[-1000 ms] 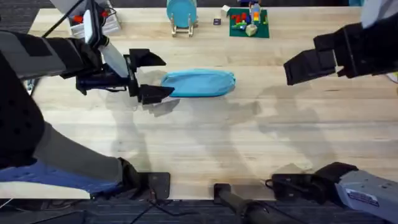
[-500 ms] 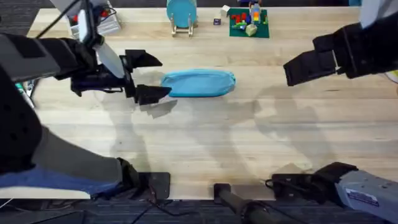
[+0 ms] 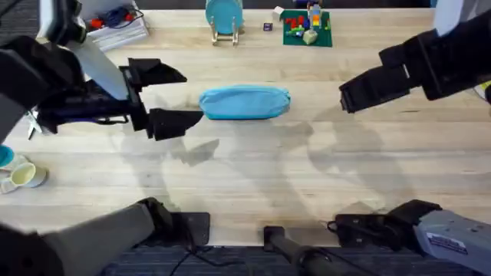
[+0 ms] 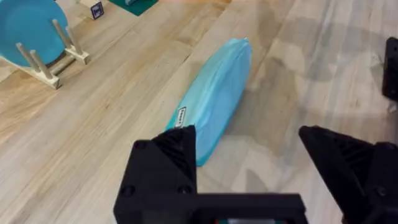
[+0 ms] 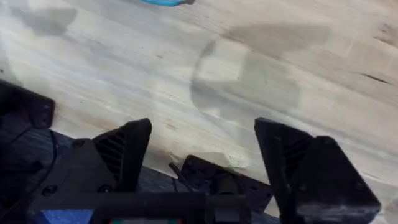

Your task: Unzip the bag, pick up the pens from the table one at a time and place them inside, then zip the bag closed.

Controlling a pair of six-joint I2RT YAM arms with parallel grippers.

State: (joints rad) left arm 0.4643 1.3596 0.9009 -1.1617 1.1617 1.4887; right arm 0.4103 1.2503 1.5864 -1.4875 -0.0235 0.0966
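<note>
Blue bag point(image 3: 245, 102) lies oblong, plump; left hand point(image 3: 163, 97), right hand point(image 5: 202, 149) released.

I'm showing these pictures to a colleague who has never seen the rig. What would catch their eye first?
Probably the light blue bag, lying alone and closed on the middle of the pale wooden table. Next, the two black grippers flanking it: the left gripper open just off its left end, the right gripper farther off to the right, holding nothing.
</note>
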